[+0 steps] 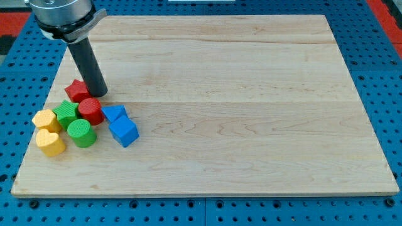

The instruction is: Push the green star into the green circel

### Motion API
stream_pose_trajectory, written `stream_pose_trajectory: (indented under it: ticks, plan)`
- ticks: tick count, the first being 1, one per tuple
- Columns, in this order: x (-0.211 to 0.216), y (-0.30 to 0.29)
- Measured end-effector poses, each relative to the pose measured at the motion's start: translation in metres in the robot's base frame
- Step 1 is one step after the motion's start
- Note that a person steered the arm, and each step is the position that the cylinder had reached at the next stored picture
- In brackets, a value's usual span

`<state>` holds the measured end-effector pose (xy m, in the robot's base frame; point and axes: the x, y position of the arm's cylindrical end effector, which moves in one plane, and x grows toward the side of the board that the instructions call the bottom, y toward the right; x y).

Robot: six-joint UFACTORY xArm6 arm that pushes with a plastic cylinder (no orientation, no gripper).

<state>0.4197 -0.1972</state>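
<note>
The yellow heart (50,142) lies nearest, beside the green circle (81,133). The green star (65,113) touches that circle, below-left of my tip (98,93), which holds nothing and stands by the red star (76,90). The rod slants toward the view's top-left.

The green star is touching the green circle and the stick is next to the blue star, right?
Not quite. In the camera view my tip is next to the red star, not a blue one. The green star does touch the green circle.
</note>
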Motion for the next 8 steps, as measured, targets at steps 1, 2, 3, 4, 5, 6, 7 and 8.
stream_pose_trajectory:
  ticks: [1,2,3,4,5,6,7,8]
  plan:
    - [-0.02,-0.003]
    - [-0.063,-0.008]
    - [-0.085,-0.065]
    - [-0.081,-0.108]
    - [-0.042,-0.107]
    - [0.022,-0.092]
    - [0.04,-0.076]
    - [0.04,-0.055]
